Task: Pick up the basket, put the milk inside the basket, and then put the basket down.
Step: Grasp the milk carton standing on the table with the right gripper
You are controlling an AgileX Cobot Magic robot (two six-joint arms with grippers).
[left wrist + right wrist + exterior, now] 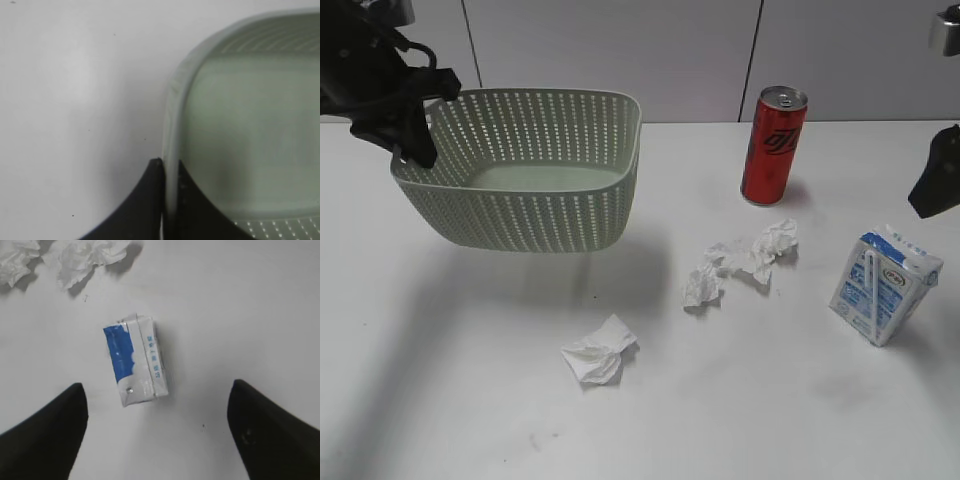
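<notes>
The pale sage-green rectangular plastic basket [535,170] with rounded corners and rows of small slots through its walls hangs tilted above the white table [460,400], casting a soft shadow below it; nothing lies inside it. The black left gripper [408,140] grips its left rim, and the left wrist view shows the two dark fingers [137,207] pressed together on either side of that thin pale rim [172,150]. To the right of the basket, well apart from it, stands a tall red drink can [774,146] with black lettering. Further right and nearer the camera stands the small white and blue milk carton [882,285], upright on the table, with a slanted top, a straw along its front and a small oval logo. The black right gripper [157,432] hovers above the carton with its fingers spread wide apart, touching nothing. Between the basket and the carton lie crumpled white tissues [740,258], and another crumpled tissue [598,352] lies in front of the basket.
</notes>
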